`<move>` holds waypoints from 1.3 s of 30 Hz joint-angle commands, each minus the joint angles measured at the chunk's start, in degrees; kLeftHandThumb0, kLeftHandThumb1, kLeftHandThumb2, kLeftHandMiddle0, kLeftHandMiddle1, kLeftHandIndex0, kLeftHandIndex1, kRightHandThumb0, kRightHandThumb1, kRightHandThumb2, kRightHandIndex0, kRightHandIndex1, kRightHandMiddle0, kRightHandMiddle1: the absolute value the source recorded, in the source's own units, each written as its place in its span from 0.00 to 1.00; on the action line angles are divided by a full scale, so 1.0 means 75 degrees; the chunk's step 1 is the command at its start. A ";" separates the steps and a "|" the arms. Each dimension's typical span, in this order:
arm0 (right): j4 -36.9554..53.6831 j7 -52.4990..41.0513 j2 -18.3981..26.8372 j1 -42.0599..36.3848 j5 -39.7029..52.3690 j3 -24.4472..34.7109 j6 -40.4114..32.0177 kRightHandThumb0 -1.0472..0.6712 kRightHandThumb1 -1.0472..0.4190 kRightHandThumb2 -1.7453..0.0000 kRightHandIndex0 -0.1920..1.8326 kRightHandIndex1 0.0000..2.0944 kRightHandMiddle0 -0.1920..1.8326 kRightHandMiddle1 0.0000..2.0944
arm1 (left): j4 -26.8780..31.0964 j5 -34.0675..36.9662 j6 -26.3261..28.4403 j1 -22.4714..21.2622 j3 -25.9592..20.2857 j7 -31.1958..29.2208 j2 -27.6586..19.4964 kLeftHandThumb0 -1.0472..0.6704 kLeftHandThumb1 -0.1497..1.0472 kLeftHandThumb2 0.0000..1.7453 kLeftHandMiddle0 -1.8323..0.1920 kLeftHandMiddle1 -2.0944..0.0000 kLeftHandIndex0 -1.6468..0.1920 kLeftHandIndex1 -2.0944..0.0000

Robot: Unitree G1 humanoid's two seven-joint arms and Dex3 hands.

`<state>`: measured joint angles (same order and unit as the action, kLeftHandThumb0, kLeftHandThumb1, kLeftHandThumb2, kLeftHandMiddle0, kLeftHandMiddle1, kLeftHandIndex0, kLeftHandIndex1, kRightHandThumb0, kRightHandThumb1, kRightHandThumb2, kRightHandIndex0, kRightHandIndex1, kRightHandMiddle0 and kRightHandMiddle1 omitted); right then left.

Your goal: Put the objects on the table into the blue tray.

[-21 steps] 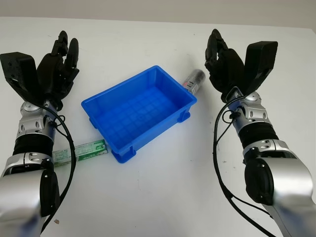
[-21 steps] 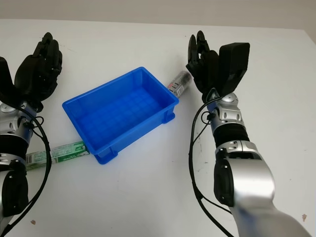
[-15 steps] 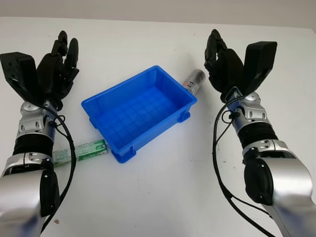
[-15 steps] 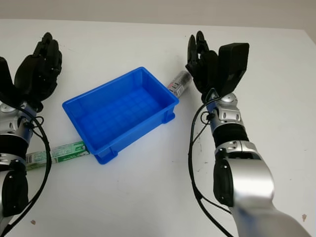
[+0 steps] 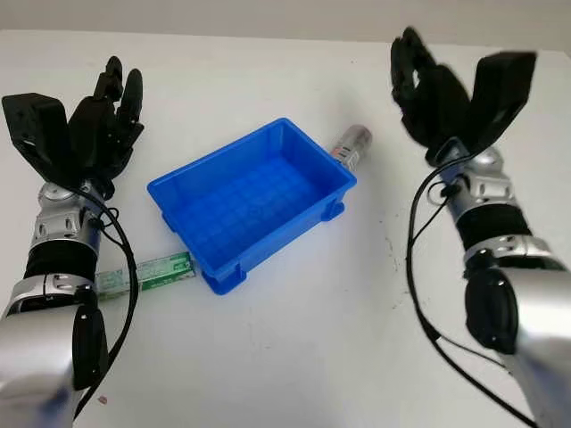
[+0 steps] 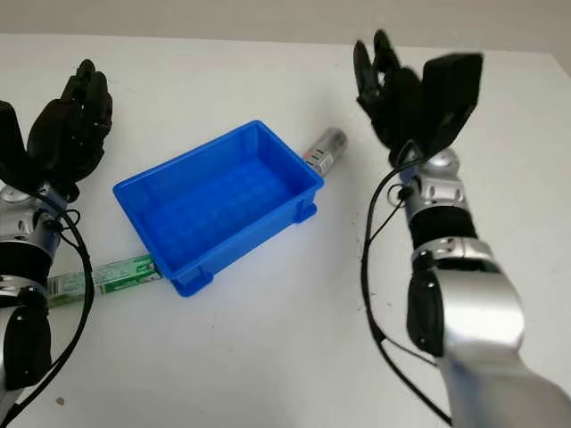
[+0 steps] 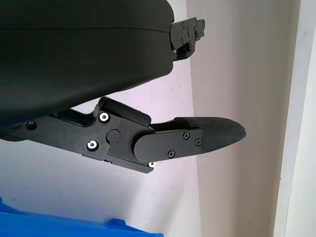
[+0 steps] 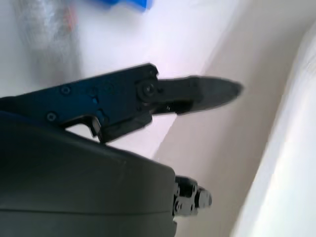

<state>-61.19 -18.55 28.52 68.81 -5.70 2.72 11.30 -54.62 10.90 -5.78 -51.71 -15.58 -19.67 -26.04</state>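
The blue tray [image 5: 201, 183] sits mid-table, turned at an angle, with nothing inside it. A silver cylinder with a red label [image 5: 350, 144] lies against the tray's far right corner. A green and white flat box [image 5: 147, 272] lies at the tray's near left corner, partly behind my left forearm. My right hand [image 5: 426, 94] is open, raised to the right of the cylinder and apart from it. My left hand [image 5: 107, 120] is open, raised at the far left beyond the green box.
The white table [image 5: 294, 357] ends at a pale wall along the far side. Black cables hang along both forearms. A small dark speck [image 6: 61, 401] lies near the front left.
My right hand has moved right and a little farther away, off the cylinder's side. The left hand, tray, cylinder and green box have stayed put.
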 commanded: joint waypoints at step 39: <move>-0.1599 0.5270 0.1020 0.0934 -0.7319 -0.6265 0.3848 0.46 0.14 0.97 0.34 0.06 0.34 0.04 | 0.0040 -0.0062 -0.0195 0.0012 0.0035 0.0073 -0.0030 0.19 1.00 0.28 1.00 1.00 1.00 1.00</move>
<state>-72.84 19.98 36.38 76.58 -60.76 -44.14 39.62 -54.62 10.65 -6.81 -51.67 -15.46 -19.10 -26.01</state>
